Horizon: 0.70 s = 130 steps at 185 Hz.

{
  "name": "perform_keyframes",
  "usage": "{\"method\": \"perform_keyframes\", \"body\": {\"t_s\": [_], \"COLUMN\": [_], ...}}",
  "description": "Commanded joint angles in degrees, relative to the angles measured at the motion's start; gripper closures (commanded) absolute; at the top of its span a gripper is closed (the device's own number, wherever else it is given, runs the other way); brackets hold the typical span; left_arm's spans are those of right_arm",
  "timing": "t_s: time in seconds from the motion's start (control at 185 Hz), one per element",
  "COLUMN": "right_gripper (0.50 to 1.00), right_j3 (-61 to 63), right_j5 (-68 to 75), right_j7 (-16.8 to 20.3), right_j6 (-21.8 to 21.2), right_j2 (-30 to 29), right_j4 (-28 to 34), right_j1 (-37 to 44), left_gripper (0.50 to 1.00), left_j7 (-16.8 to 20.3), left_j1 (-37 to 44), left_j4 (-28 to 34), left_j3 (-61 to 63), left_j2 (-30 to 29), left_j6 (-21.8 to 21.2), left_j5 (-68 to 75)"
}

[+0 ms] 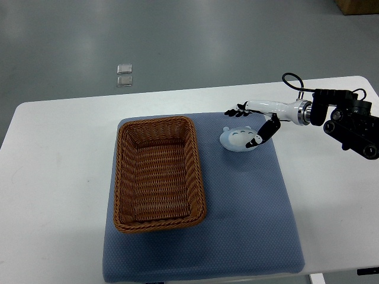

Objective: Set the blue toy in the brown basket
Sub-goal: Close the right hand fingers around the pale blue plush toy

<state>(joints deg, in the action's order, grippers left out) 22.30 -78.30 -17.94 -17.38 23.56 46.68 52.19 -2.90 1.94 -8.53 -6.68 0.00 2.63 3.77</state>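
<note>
White bench (53,154) on a grey floor (177,41), carrying a blue mat (249,225); two small clear squares (124,74) lie on the floor beyond it. Empty brown wicker basket (159,173) sits on mat's left half, blue toy (238,139) just right of it, on the mat. Right hand (251,124) reaches in from the right, fingers spread above the toy, thumb touching its right edge, not closed on it.

A lab or test room: my white table (53,148) stands on bare grey floor (177,35).
</note>
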Motion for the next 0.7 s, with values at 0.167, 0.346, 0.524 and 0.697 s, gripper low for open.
{"method": "perform_keyframes", "body": {"t_s": [0.167, 0.346, 0.524, 0.697], "right_gripper": [0.587, 0.593, 0.679, 0.826], "right_j3": [-4.63, -4.55, -4.55, -4.55], "right_j5": [-0.10, -0.10, -0.10, -0.10], "right_j7": [-0.61, -0.43, -0.35, -0.52], "right_j6": [6.75, 8.50, 10.61, 11.23], "right_j2": [-0.88, -0.97, -0.97, -0.97], "right_j4": [-0.27, -0.62, -0.62, -0.62], "right_j1": [-0.51, -1.22, -1.92, -2.10], "left_gripper": [0.500, 0.500, 0.500, 0.500], "left_j7": [0.00, 0.00, 0.00, 0.00], "left_j1": [-0.01, -0.01, -0.01, -0.01], "left_j4": [0.00, 0.00, 0.00, 0.00], "left_j3": [0.00, 0.00, 0.00, 0.00], "left_j2": [0.00, 0.00, 0.00, 0.00], "left_j6": [0.00, 0.00, 0.00, 0.00], "left_j5": [0.01, 0.01, 0.01, 0.01]}}
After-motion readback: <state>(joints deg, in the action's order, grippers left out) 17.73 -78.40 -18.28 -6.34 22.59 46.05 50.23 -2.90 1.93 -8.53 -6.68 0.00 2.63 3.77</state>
